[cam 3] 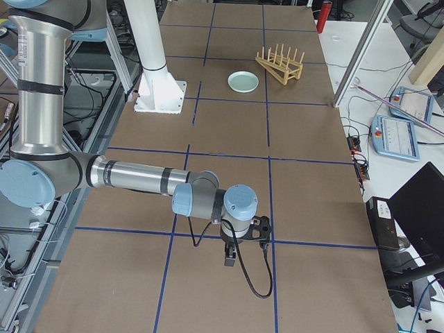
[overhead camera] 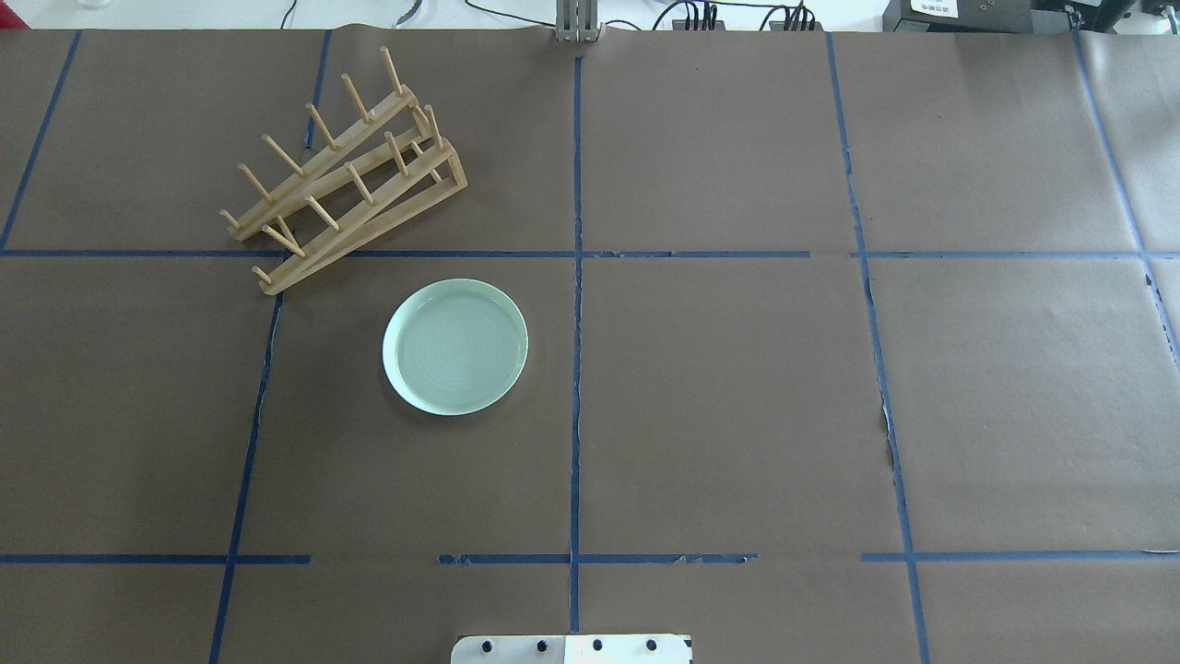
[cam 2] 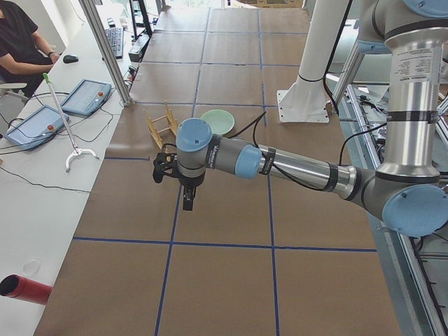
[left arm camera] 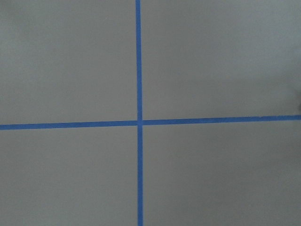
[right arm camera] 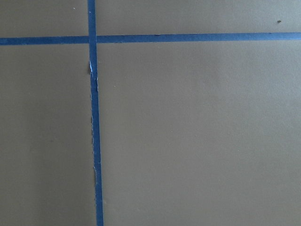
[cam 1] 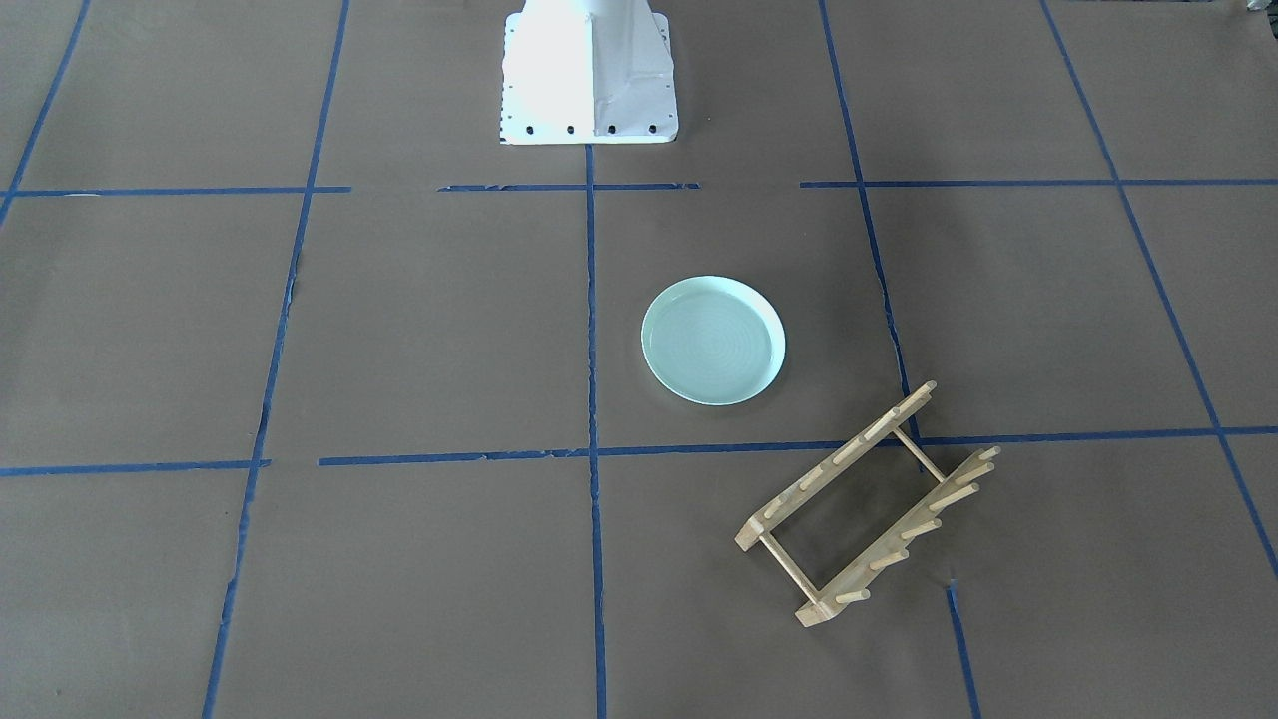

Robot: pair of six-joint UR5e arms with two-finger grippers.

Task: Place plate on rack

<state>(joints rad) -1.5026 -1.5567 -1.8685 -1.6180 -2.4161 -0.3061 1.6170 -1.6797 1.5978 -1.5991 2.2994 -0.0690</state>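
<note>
Brown paper covers the surface [overhead camera: 737,387], marked into squares by blue tape [overhead camera: 577,369], with the robot's white pedestal [cam 1: 587,75] at the middle of the robot's edge. On the robot's left half, the plate [overhead camera: 455,347] lies flat and right way up. It sits just left of the centre tape line, about midway between the robot's edge and the far edge. The rack [overhead camera: 346,175] stands closer to the far edge and towards the far left corner, pegs up and skewed to the grid, with one end crossing a tape line. Plate and rack are near each other but not touching.

The left arm [cam 2: 294,168] reaches out high over the left end of the surface, well apart from the plate, its tool pointing down above bare paper beside a tape line. Only the side view shows it, so I cannot tell whether the left jaws are open or closed. The right arm [cam 3: 139,177] is stretched low over the right end, and I cannot tell the state of the right jaws either. Each wrist view shows only paper and crossing tape lines.
</note>
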